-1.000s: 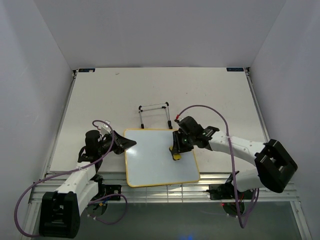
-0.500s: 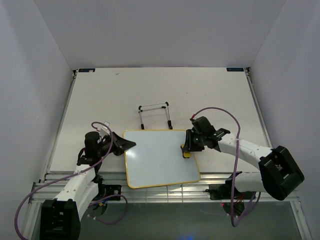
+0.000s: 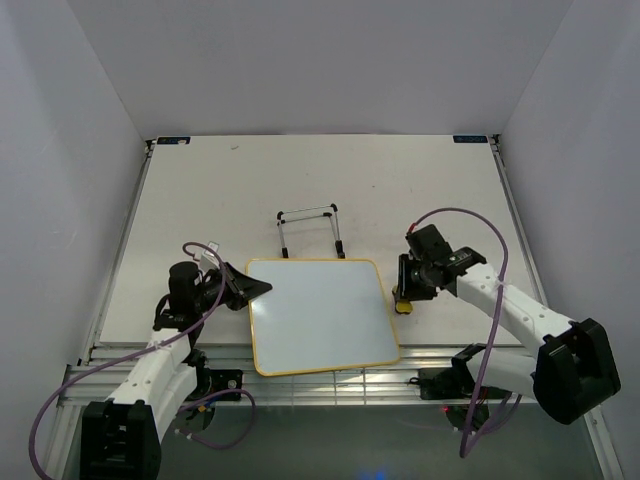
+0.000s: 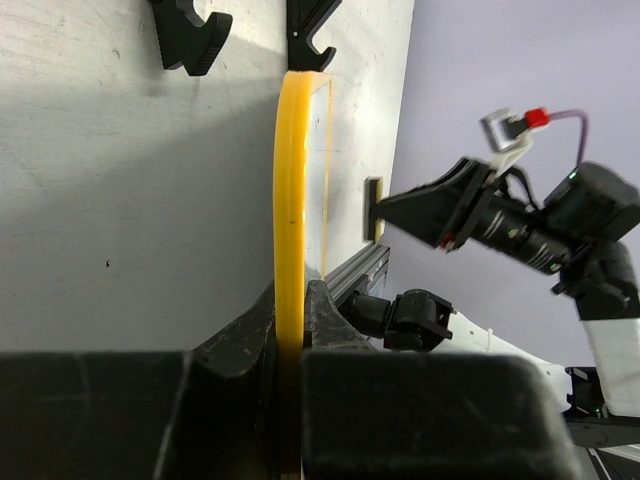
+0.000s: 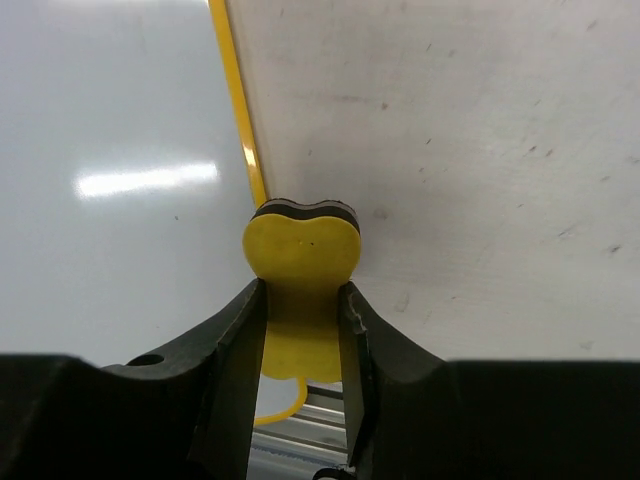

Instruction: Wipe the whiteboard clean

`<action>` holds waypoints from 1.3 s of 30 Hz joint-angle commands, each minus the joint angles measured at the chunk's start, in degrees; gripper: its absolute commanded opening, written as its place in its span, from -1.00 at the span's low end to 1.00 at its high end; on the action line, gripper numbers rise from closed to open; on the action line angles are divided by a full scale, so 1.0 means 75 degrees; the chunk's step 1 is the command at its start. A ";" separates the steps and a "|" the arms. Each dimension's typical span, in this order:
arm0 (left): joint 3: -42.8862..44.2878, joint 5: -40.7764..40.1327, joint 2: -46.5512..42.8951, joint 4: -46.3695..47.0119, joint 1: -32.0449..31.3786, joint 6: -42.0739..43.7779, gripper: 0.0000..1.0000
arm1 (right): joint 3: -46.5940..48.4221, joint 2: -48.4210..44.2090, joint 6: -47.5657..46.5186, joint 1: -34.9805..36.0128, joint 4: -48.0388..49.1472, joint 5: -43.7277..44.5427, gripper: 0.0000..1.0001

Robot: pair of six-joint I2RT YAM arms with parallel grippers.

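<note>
Yellow eraser block, dark felt layer underneath: right of tabletop centre, nearer to near edge. White tabletop: scuffed, small dark specks. Two small blue labels at far corners. Slotted metal rail along near edge. Pale walls on three sides.

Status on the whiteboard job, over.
Left gripper shut on whiteboard frame. Right gripper shut on yellow eraser, beside board's right edge. Board clean. Nothing blocking.
</note>
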 commanded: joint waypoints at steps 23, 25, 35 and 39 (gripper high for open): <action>0.0190 0.0608 -0.1088 -0.0526 -0.0025 -0.0017 -1.00 | 0.6806 0.6925 -0.3368 -0.3333 0.0770 0.0873 -0.60; 0.0179 0.0737 -0.1182 -0.0526 -0.0025 0.0019 -1.00 | 0.6937 0.7289 -0.3415 -0.3369 0.0769 0.0732 -0.49; 0.0237 0.0995 -0.1160 -0.0210 -0.0025 0.0335 -1.00 | 0.6797 0.6916 -0.3274 -0.3591 0.0547 0.0463 0.29; 0.0354 0.1183 -0.1182 -0.0035 -0.0025 0.0265 -1.00 | 0.6914 0.6588 -0.3134 -0.3673 0.0138 0.0333 0.35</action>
